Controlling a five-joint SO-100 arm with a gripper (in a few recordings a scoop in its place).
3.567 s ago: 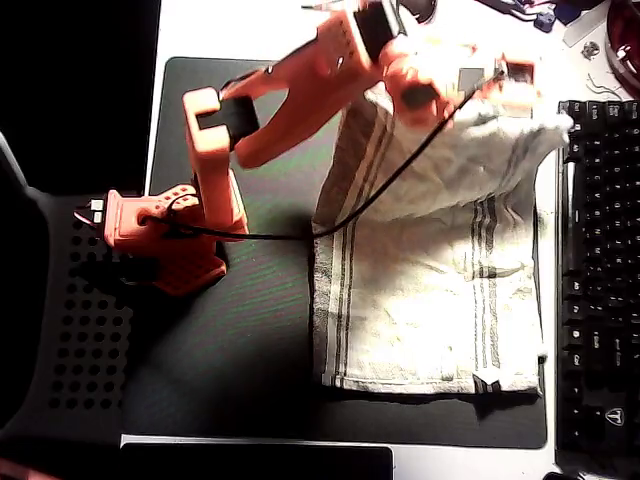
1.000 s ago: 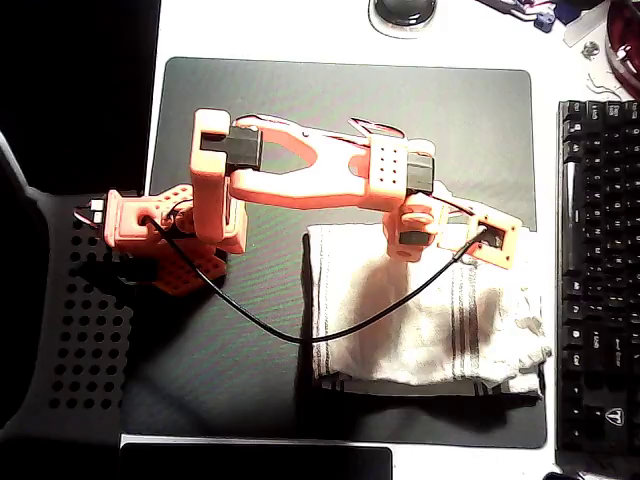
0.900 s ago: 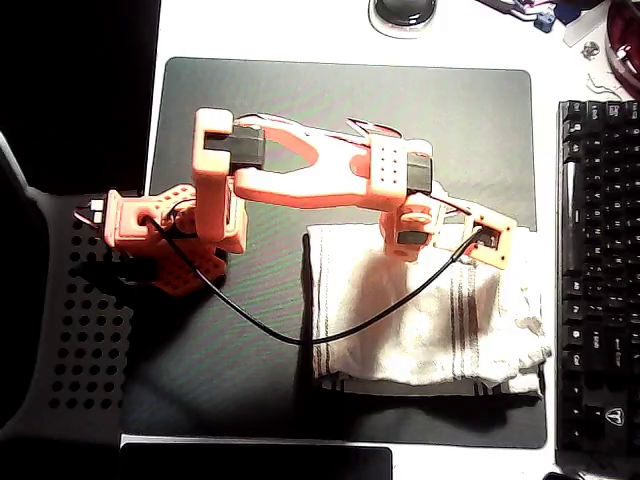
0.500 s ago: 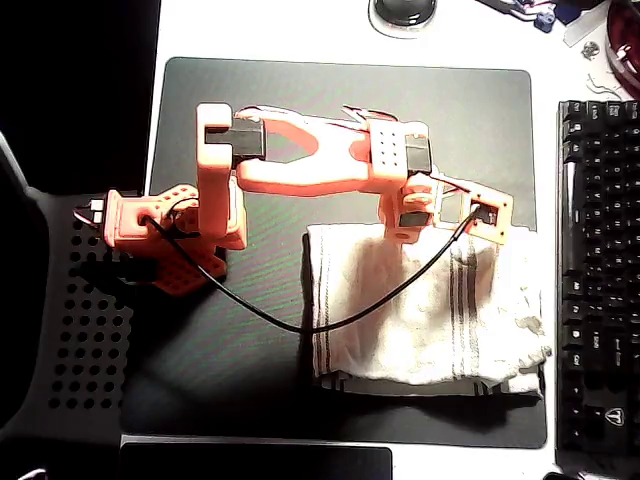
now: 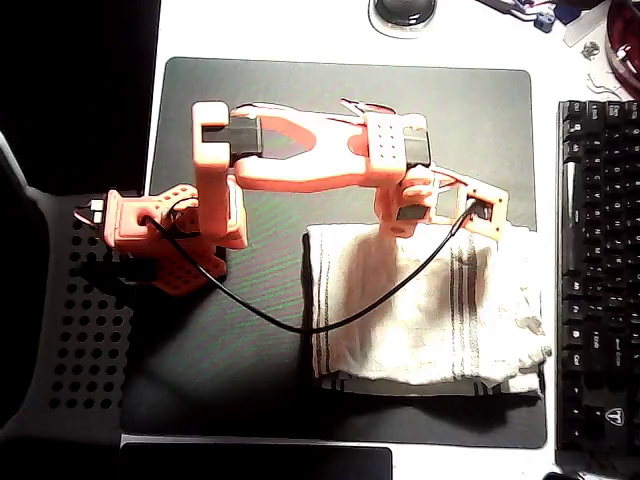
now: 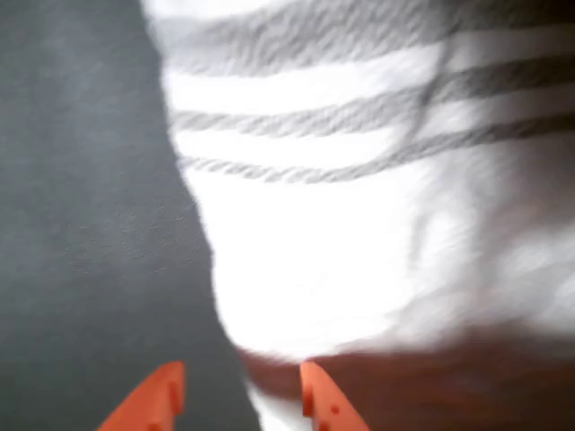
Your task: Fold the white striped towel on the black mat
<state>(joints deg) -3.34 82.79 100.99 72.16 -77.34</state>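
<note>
The white striped towel (image 5: 420, 310) lies folded in half on the lower right part of the black mat (image 5: 300, 100), its dark stripes running near the left and right sides. My orange gripper (image 5: 418, 216) hovers at the towel's far folded edge. In the wrist view the two orange fingertips (image 6: 314, 400) stand apart, gripper (image 6: 238, 400) open, with nothing held; the towel (image 6: 359, 224) reaches down to the right fingertip and the mat (image 6: 81, 224) lies to the left.
A black keyboard (image 5: 600, 280) borders the mat on the right. The arm's base (image 5: 160, 235) sits at the mat's left edge beside a black perforated panel (image 5: 80, 340). A black cable (image 5: 330, 320) hangs across the towel. A round object (image 5: 403, 12) sits at the top.
The gripper carried the towel's far edge from the top of the mat toward the front, folding it in half, let go, then drew back slightly toward the folded far edge.
</note>
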